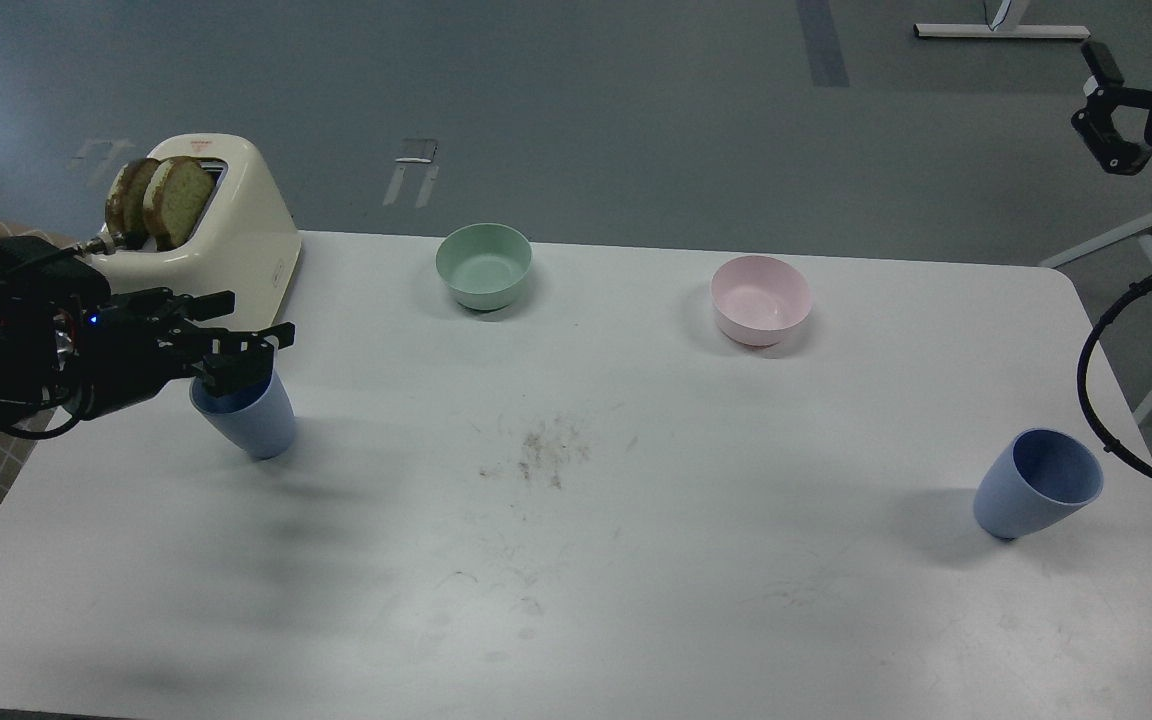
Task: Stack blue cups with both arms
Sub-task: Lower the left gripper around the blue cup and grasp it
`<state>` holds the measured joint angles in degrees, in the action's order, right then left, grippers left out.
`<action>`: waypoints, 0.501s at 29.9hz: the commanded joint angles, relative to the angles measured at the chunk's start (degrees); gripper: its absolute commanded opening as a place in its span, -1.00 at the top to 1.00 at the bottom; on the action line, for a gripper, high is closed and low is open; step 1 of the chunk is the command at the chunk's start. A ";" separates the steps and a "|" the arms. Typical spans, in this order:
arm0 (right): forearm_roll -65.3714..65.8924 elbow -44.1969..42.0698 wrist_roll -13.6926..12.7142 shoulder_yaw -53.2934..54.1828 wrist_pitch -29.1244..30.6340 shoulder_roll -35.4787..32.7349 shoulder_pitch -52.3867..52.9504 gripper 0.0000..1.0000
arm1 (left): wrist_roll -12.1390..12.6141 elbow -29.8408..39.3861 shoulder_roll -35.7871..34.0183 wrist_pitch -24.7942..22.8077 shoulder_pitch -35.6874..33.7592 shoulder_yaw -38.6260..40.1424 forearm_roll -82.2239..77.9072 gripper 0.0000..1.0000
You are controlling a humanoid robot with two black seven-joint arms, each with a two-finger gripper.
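At the far left, the left end effector (241, 345) reaches in angled downward over the tabletop (576, 600), its 2 fingers spread across the rim of the left blue cup (251, 420); 1 fingertip seems to dip inside the mouth, but I cannot tell whether the fingers actually press on the wall. That cup stands upright near the left edge, its inside hidden by the fingers.

Just behind it, at the back-left corner, a cream toaster (236, 230) holds 2 slices of bread (161, 200) standing up out of its slots.

Further right along the back edge sits the mint-green bowl (484, 265), open side up with nothing visible inside. Near the middle of the tabletop is a patch of dark crumbs or scuffs (546, 455), with bare surface all round it.

The pink bowl (761, 298) comes next, also near the back edge, upright and showing nothing inside; it is well apart from the green one.

The right blue cup (1038, 497) stands near the right edge toward the front, mouth up and seemingly tipped slightly right, its interior bare. The 2 cups are well apart, with the wide middle of the tabletop between them.

At the upper right, off beyond the corner of the tabletop, the right end effector (1106, 115) hangs high with its fingers spread, holding nothing, well away from the right cup. Black cables (1101, 400) loop beside the right edge.
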<state>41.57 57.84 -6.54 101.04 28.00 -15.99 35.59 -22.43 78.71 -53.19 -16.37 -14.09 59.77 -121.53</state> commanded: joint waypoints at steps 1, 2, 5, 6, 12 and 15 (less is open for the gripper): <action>0.00 0.00 0.03 0.12 0.00 -0.10 -0.17 -1.00 | -0.24 -1.02 -1.03 1.96 2.66 0.79 2.51 -0.59; -0.08 0.00 0.03 0.12 0.00 -0.10 -0.25 -1.00 | -0.24 -1.02 -1.30 2.13 3.01 0.88 3.83 -0.59; -0.08 0.00 0.03 0.12 0.00 -0.10 -0.25 -1.00 | -0.15 -2.42 -2.18 2.22 3.45 0.53 9.55 -0.58; -0.08 0.08 0.03 0.12 0.00 -0.01 -0.25 -1.00 | -0.24 -3.47 -2.18 2.48 3.54 0.27 9.64 -0.53; -0.08 0.17 -0.06 0.04 0.00 -0.01 -0.25 -1.00 | -1.03 -6.03 -1.74 3.72 3.89 -0.18 9.55 -0.36; -0.08 0.17 -0.06 -0.05 0.00 -0.01 -0.25 -1.00 | -1.03 -7.16 -1.39 3.72 4.15 -0.44 9.55 -0.35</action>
<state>41.48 58.01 -6.52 101.12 28.00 -16.01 35.32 -23.38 72.74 -54.99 -12.78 -10.18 59.62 -111.82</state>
